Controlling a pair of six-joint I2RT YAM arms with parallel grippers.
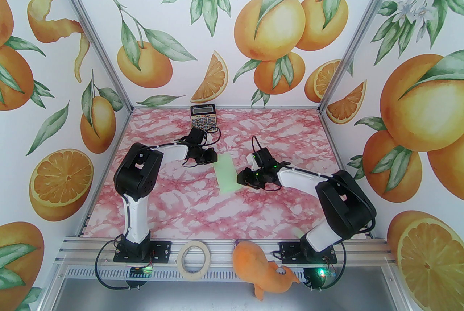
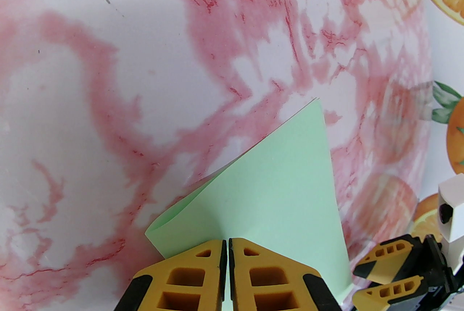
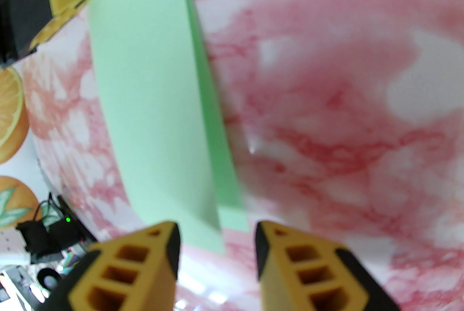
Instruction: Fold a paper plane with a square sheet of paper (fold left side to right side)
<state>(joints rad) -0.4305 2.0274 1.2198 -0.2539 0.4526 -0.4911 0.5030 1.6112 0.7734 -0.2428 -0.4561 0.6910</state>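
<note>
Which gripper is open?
The right gripper: fingers apart at the near end of the folded green sheet. The left gripper has fingers pressed shut.

The paper point(image 1: 227, 173) is light green and plain. The table point(image 1: 174, 204) is pink and white like marble. The walls point(image 1: 224, 59) are white with oranges and green leaves. The calculator point(image 1: 203, 116) is black and orange. The tape point(image 1: 195, 244) is beige. The toy point(image 1: 253, 258) is orange. The 2 arms point(image 1: 139, 171) are black and white.
</note>
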